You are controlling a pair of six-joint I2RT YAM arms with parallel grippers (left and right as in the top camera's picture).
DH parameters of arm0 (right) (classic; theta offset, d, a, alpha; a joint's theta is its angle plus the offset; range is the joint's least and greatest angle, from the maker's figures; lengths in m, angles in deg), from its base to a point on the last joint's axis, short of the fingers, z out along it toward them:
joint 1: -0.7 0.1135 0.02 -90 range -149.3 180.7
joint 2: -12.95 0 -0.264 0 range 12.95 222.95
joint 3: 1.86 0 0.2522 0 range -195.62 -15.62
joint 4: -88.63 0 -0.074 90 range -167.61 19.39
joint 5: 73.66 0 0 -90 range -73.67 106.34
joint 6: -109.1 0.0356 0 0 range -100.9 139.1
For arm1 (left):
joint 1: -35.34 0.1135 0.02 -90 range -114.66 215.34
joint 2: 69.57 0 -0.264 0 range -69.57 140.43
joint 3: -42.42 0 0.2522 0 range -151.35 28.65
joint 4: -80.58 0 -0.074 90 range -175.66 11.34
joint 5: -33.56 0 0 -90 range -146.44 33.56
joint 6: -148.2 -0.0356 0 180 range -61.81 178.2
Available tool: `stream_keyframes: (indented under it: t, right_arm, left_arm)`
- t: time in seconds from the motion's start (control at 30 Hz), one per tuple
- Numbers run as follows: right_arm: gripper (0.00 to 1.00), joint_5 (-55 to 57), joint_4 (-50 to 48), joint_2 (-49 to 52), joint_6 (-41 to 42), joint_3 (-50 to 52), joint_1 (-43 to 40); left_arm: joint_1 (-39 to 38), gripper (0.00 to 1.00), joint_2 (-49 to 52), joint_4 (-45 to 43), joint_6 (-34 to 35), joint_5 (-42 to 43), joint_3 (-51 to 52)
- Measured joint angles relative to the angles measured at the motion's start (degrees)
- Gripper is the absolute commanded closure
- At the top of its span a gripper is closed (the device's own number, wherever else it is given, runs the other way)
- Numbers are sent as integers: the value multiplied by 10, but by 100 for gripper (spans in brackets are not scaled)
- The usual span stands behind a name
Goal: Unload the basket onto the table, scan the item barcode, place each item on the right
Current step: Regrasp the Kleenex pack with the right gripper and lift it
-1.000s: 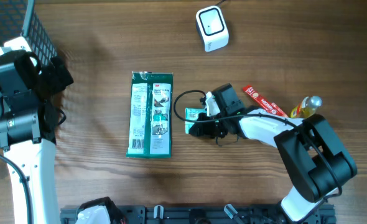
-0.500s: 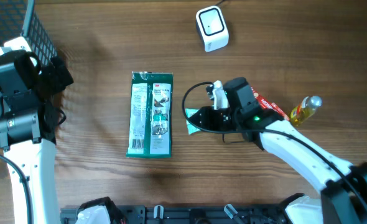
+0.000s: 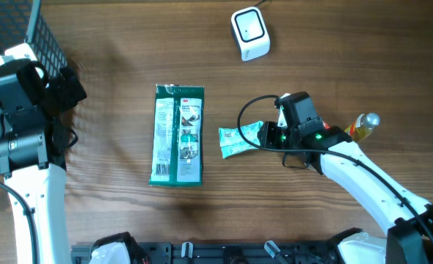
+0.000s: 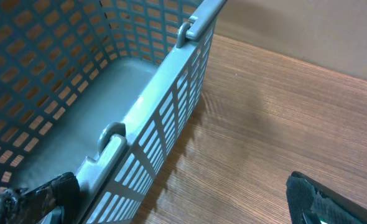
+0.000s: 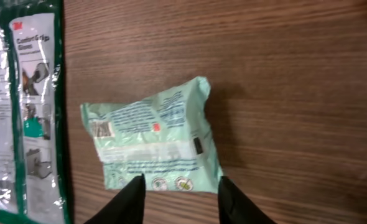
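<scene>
The mint-green packet (image 3: 240, 139) lies flat on the wooden table (image 3: 114, 213), just right of a long green retail pack (image 3: 177, 134) and well below the white scanner (image 3: 249, 33) at the table's far edge. The right gripper (image 3: 271, 136) sits at the packet's right end with its fingers parted, one on either side of that edge and not clamping it in the right wrist view; a yellow bottle (image 3: 359, 126) lies beyond the arm. The left gripper (image 4: 177, 196) is spread wide, holds nothing, and hangs over the rim of the blue mesh basket (image 4: 140, 118) at the table's left side.
</scene>
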Motion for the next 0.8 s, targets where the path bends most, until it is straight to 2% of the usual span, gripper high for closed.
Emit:
stream_keyframes:
  t: [0.17,0.3,0.37,0.43,0.57,0.8]
  right_arm:
    - [57,14,-17,28,-6,0,0]
    - [57,-38,-32,80,-6,0,0]
    - [63,-81,-33,93,-6,0,0]
    - [65,-114,-31,97,-5,0,0]
    - [62,-156,-29,97,-8,0,7]
    - [60,-123,-18,97,28,0,11]
  left_arm:
    - [0,0,0,0,0,0,0]
    - [0,0,0,0,0,0,0]
    - [0,0,0,0,0,0,0]
    - [0,0,0,0,0,0,0]
    - [0,0,0,0,0,0,0]
    - [0,0,0,0,0,0,0]
